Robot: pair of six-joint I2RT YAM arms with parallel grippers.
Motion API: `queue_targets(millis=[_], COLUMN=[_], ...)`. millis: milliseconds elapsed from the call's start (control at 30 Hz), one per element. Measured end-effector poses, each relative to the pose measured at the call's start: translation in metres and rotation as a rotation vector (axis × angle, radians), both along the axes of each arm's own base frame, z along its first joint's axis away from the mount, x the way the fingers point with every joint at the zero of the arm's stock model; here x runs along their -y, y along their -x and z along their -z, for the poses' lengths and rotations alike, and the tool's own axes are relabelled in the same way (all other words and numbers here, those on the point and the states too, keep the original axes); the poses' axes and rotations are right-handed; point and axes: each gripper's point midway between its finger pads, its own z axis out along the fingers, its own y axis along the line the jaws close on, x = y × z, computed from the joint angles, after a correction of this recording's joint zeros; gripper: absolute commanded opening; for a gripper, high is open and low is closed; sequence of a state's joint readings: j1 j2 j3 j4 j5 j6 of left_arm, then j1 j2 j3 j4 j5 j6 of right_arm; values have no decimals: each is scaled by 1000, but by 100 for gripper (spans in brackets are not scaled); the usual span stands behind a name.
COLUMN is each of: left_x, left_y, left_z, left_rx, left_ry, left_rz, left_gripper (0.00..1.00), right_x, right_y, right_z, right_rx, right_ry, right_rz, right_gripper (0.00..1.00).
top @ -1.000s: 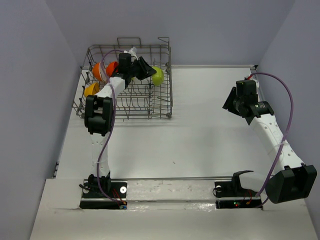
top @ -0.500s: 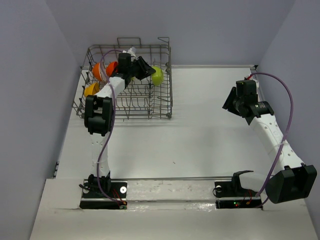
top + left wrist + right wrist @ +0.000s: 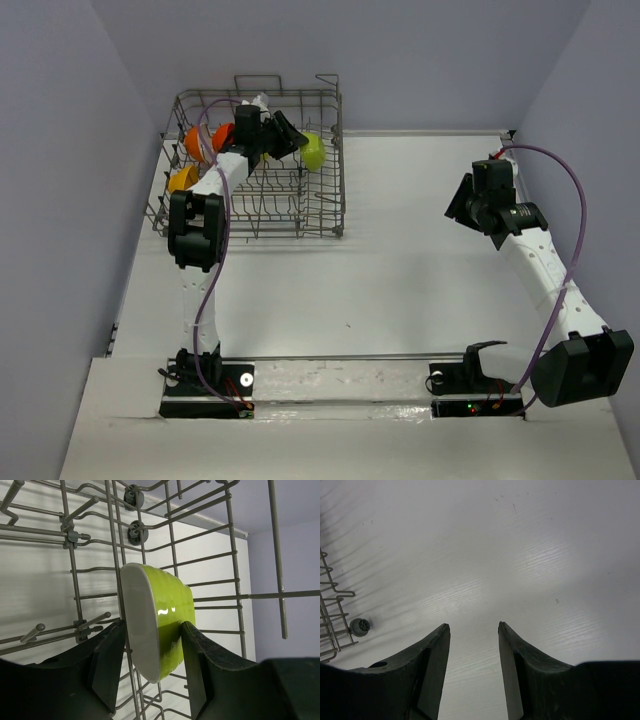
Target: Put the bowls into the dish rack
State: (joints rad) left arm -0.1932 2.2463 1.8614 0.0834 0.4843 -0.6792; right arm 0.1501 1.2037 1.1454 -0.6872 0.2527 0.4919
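The lime green bowl (image 3: 314,151) stands on edge inside the dish rack (image 3: 300,232), near its far right side. My left gripper (image 3: 298,146) reaches into the rack and is part open around this bowl. In the left wrist view the bowl (image 3: 172,615) sits between the fingers of my left gripper (image 3: 152,625), white inside to the left, among the rack wires (image 3: 234,580). A red-orange bowl (image 3: 195,140), another orange-red one (image 3: 222,133) and a yellow-orange bowl (image 3: 182,180) sit at the rack's left end. My right gripper (image 3: 455,205) is open and empty over the table.
The rack fills the far left of the white table (image 3: 420,290). Purple-grey walls close in the left, back and right. A corner of the rack (image 3: 335,625) with a round foot (image 3: 359,626) shows at the left of the right wrist view, with my right gripper (image 3: 474,625) over bare table.
My left gripper and the lime green bowl have shifted slightly left and farther back inside the rack. The right arm has not moved.
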Motion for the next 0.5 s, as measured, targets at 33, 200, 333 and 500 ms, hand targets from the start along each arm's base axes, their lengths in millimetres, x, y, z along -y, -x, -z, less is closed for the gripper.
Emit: queue_targets(millis=[33,200,333,500], left_x=[-1,-3,-6,-8], left_y=[0,-1,-1,2], left_z=[0,1,3,8], left_rx=[0,-2,-10,-38], left_ry=[-2,-8,-19,-40], left_rz=[-1,-8,-15,-19], left_gripper=[56,57,57,57], right_x=[0,0,0,0], right_y=[0,0,0,0], right_z=[0,0,0,0], right_rx=[0,0,0,0], right_ry=[0,0,0,2], right_rz=[0,0,0,-2], right_gripper=[50,49,50,50])
